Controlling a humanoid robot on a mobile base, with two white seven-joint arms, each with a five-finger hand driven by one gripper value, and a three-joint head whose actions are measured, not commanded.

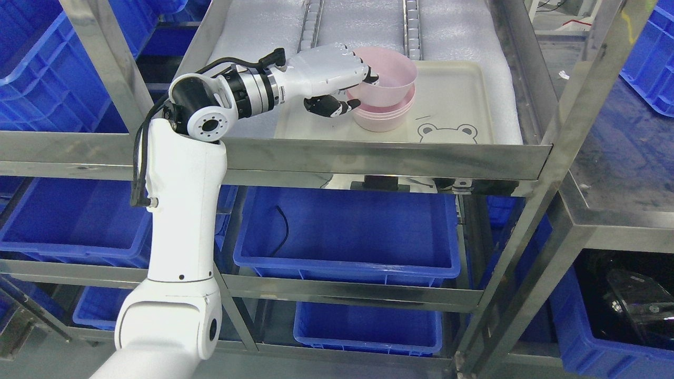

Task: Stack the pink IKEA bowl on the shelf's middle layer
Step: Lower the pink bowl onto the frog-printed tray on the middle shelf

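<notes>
I have the left hand (337, 79) reaching over the shelf's near rail onto the steel shelf (368, 158), and it is clamped on the upper pink bowl (389, 73): the fingers (368, 73) hook over the bowl's left rim into its mouth, and the thumb (329, 107) sits below, outside the wall. The right arm does not show from my camera.

The bowl I am holding sits tilted, its far-right side dipping into the pink bowl stack (382, 113) beneath, its left rim raised where my fingers lift it. The stack stands on the cream tray (458, 95) with the bear drawing, towards the tray's left half, on white foam padding (253, 31) covering the shelf.

By my reading the job is mostly done: the bowl is up at the shelf and lined over the stack, partly nested. What I judge is left is to level it so it drops fully into the one below, then release my fingers and draw the hand back to the left without dragging the rim. Whether the bowl already rests its weight on the stack I cannot tell from here.

Blue plastic bins (347, 237) fill the level below.
</notes>
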